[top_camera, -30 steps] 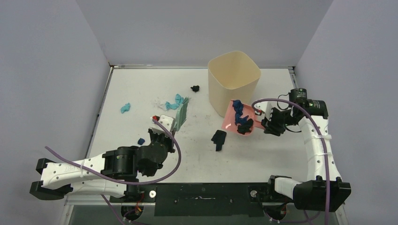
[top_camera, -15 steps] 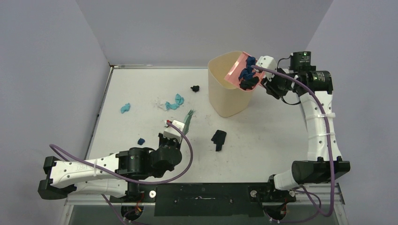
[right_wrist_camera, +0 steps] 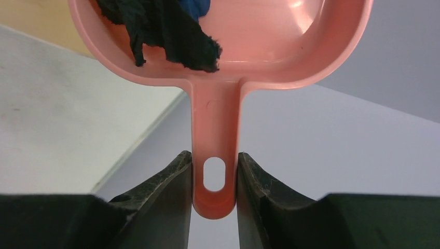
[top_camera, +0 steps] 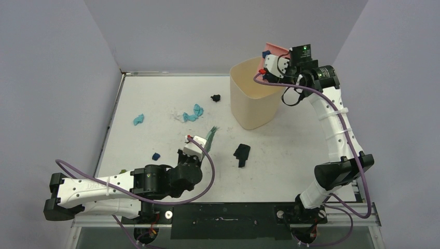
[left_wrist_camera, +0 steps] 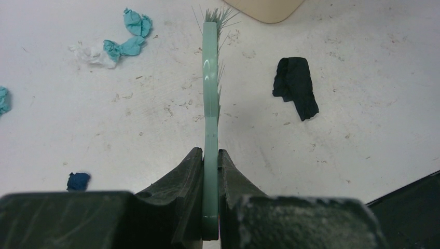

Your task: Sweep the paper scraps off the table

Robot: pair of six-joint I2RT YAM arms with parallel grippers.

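Note:
Several paper scraps lie on the table (top_camera: 296,155): a teal one (top_camera: 138,120), teal and white bits (top_camera: 193,114), a small black one (top_camera: 216,97), a dark blue one (top_camera: 155,156) and a larger black one (top_camera: 242,153). My left gripper (left_wrist_camera: 210,153) is shut on the handle of the green brush (left_wrist_camera: 209,78), bristles pointing away, well above the table between the dark blue scrap (left_wrist_camera: 78,180) and the black scrap (left_wrist_camera: 297,85). My right gripper (right_wrist_camera: 215,155) is shut on the handle of the pink dustpan (right_wrist_camera: 290,46), raised over the far rim of the bin. Black (right_wrist_camera: 166,31) and blue (right_wrist_camera: 200,6) scraps sit in the pan.
The beige bin (top_camera: 258,93) stands at the back centre-right of the table, its rim under the raised dustpan (top_camera: 275,49). Grey walls close in the back and both sides. Metal rails edge the tabletop.
The right arm lifted the dustpan from beside the bin up over the bin's rim. The left arm lowered the brush a little.

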